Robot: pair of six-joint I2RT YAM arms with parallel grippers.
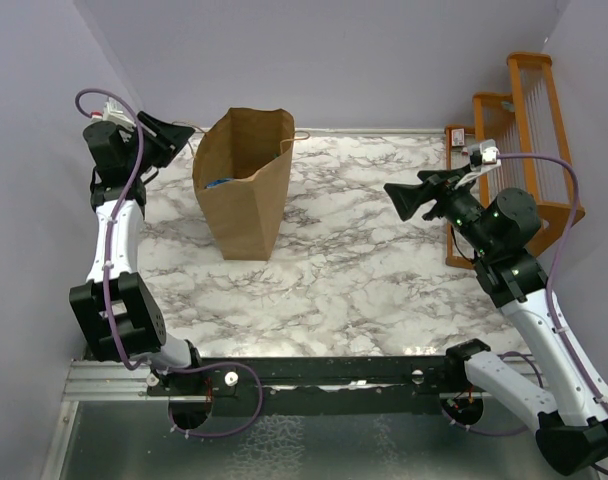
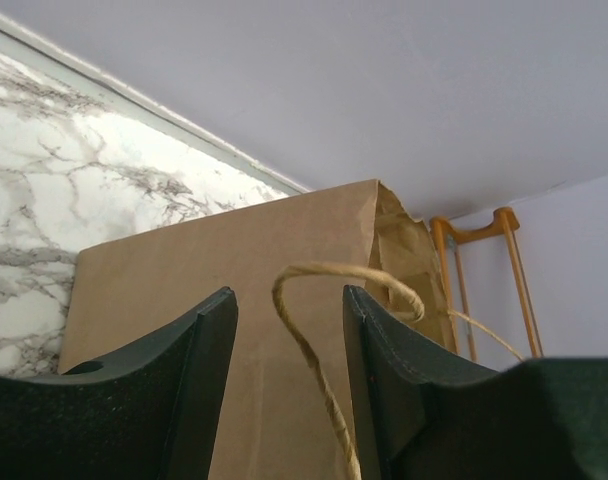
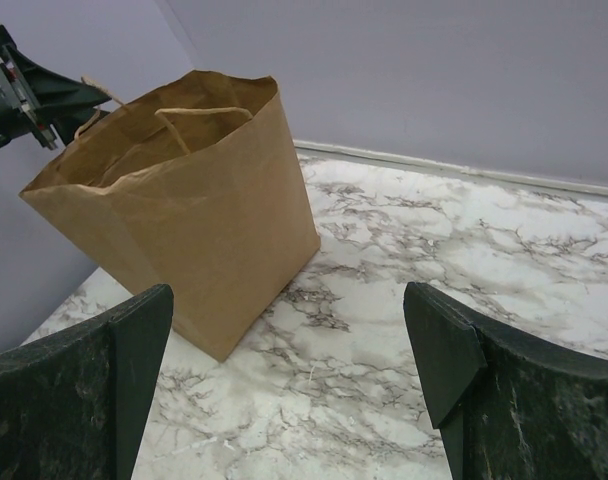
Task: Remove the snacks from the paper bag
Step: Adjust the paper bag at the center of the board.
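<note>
The marble counter fills the middle of my top view. The paper bag stands upright at upper left, mouth open. My right end effector hovers right of centre, jaws spread wide. My left end effector sits at the bag's left rim, jaws apart, a twisted handle between them. A blue snack shows inside.

Legible text: none in any view.
The tall brown kraft paper bag shows only plain, unprinted faces in all three views. A small white-and-red patch at the far edge of the marble-patterned table, just beside the orange wooden rack, is too small to read.
</note>
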